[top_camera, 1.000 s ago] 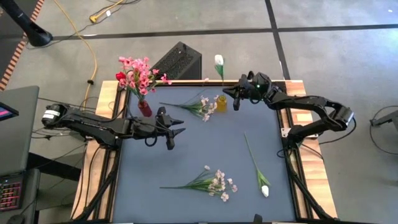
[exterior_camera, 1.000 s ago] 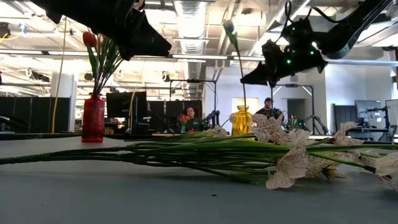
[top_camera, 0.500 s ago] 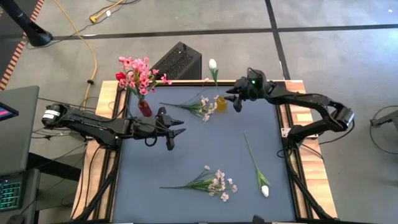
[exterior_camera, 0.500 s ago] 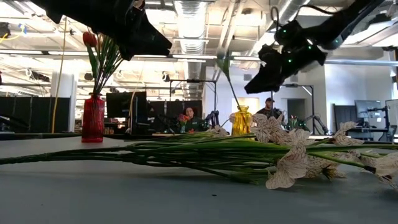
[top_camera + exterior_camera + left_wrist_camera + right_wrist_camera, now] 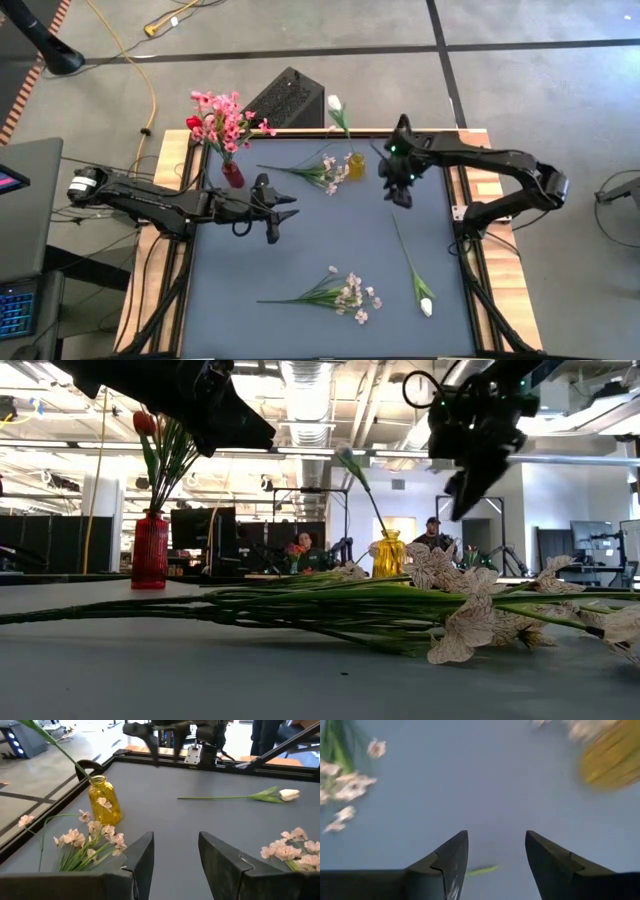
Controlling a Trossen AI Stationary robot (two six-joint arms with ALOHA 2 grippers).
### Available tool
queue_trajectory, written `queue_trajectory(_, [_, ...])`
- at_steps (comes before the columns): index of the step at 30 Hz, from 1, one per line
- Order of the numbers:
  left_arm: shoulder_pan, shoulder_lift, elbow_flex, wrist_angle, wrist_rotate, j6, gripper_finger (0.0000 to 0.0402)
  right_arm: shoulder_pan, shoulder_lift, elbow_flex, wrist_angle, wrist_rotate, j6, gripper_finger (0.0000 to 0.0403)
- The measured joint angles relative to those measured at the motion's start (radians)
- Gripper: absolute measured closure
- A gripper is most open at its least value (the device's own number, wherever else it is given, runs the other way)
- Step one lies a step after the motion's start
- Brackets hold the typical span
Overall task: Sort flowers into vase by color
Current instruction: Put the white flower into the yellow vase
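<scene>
The left end effector (image 5: 175, 865) shows its two dark fingers (image 5: 142, 862) spread apart with nothing between them, above the grey table (image 5: 200, 820). A yellow vase (image 5: 105, 806) stands near the table's edge with a green stem (image 5: 60, 747) leaning out of it. A pale blossom spray (image 5: 87, 842) lies just beside the vase. Farther off lies a white tulip (image 5: 287, 795) on its long stem, and another pale spray (image 5: 290, 851) lies nearer. The other arm (image 5: 175, 730) hangs over the far edge.

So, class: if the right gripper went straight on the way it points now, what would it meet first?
The right gripper, open and empty, points down at the mat. It would probably touch bare mat first, close to the stem tip of the white tulip; depth is unclear.
</scene>
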Motion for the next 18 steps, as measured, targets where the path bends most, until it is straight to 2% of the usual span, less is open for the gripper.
queue_trajectory(2, [0.0, 0.0, 0.0, 0.0, 0.0, 0.002, 0.0258, 0.04, 0.0, 0.0, -0.05, 0.007, 0.083, 0.0183])
queue_trajectory(7, [0.0, 0.0, 0.0, 0.0, 0.015, 0.006, 0.0258, 0.139, 0.0, 0.0, -0.13, 0.084, 0.475, 0.0193])
queue_trajectory(12, [0.0, 0.0, 0.0, 0.0, 0.069, 0.014, 0.0258, 0.278, 0.0, 0.0, -0.193, 0.108, 0.767, 0.0202])
queue_trajectory(16, [0.0, 0.0, 0.0, 0.0, 0.12, 0.018, 0.0258, 0.411, 0.0, -0.013, -0.206, 0.213, 0.927, 0.0209])
queue_trajectory(18, [-0.003, 0.0, 0.0, 0.0, 0.145, 0.025, 0.0258, 0.464, 0.0, -0.041, -0.2, 0.23, 1.009, 0.0212])
